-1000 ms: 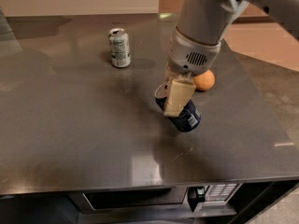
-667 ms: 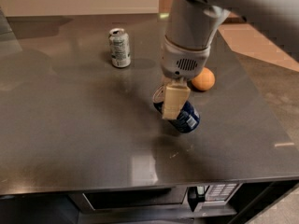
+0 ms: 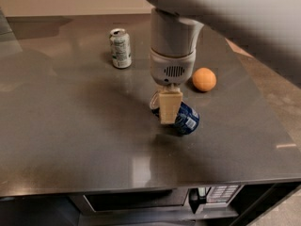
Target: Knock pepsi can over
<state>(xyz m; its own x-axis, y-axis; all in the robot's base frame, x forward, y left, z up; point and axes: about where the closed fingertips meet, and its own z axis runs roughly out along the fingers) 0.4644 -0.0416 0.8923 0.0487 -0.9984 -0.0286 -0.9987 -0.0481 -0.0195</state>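
The pepsi can (image 3: pixel 187 120), dark blue with pale label text, lies tipped on its side on the grey table (image 3: pixel 70 140), right of the middle. My gripper (image 3: pixel 169 109) hangs straight down from the arm's pale wrist (image 3: pixel 172 55). It sits just in front of the can's middle and hides that part. Whether it touches the can cannot be seen.
A pale silver-green can (image 3: pixel 121 48) stands upright at the back left. An orange ball (image 3: pixel 204 79) rests behind and to the right of the pepsi can. The table's front edge runs above a dark appliance with a control panel (image 3: pixel 218 193).
The arm has swung more upright and the gripper has shifted slightly left over the can's middle. The pepsi can has stayed on its side in about the same spot.
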